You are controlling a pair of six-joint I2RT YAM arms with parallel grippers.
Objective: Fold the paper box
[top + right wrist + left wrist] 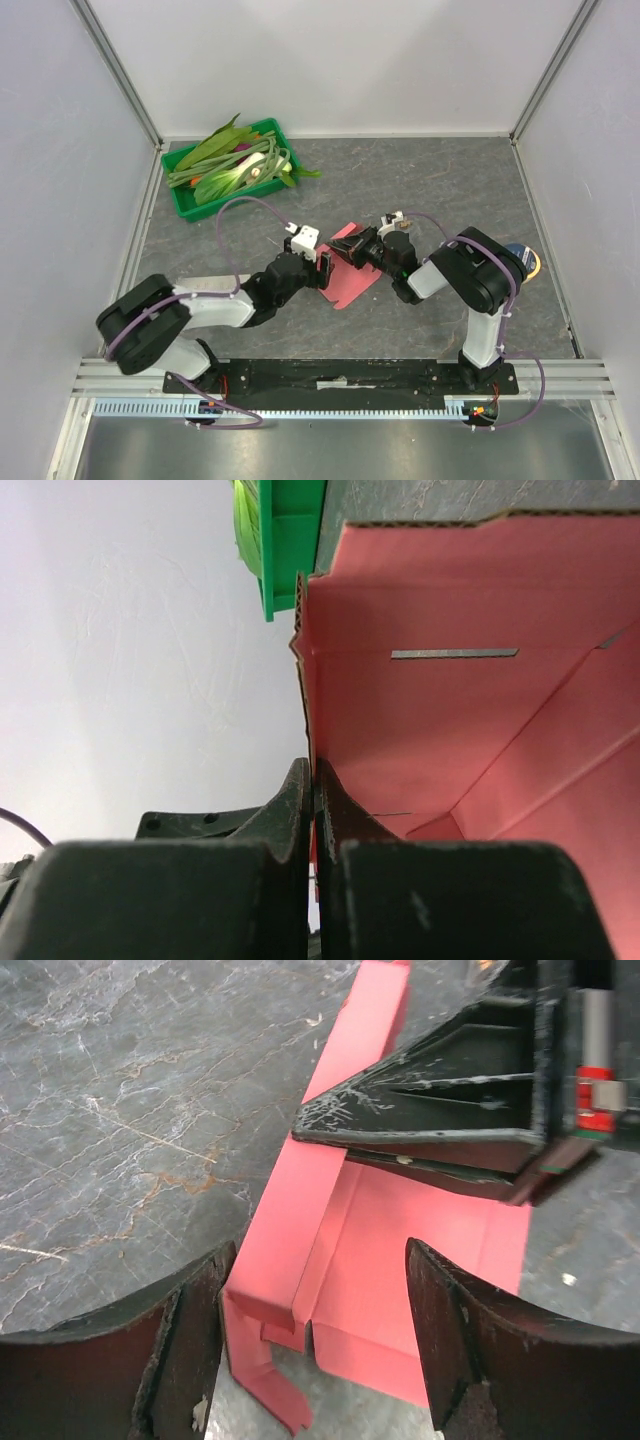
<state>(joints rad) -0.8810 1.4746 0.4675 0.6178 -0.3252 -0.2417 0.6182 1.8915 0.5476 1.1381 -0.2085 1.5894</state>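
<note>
Left wrist view: the left gripper (318, 1260) is seen with its fingers (110, 1360) spread wide. The near corner of the box (400, 1250) lies in the gap between them, and neither finger is seen touching the card. Beyond it, the right gripper (450, 1110) is pressed together on a raised side wall of the box. In the right wrist view that thin wall is pinched at its edge between the two fingers, and a narrow slit is seen in the pink-red panel beside it. The box is only partly formed. Its base lies flat on the table (450, 180), one long wall is folded up along the left side, and a small tab hangs loose at the near corner. From above, the box is found near the middle of the grey table, between the two grippers. A green tray (176, 192) filled with greens (235, 160) is set at the far left corner, well apart from the box.
</note>
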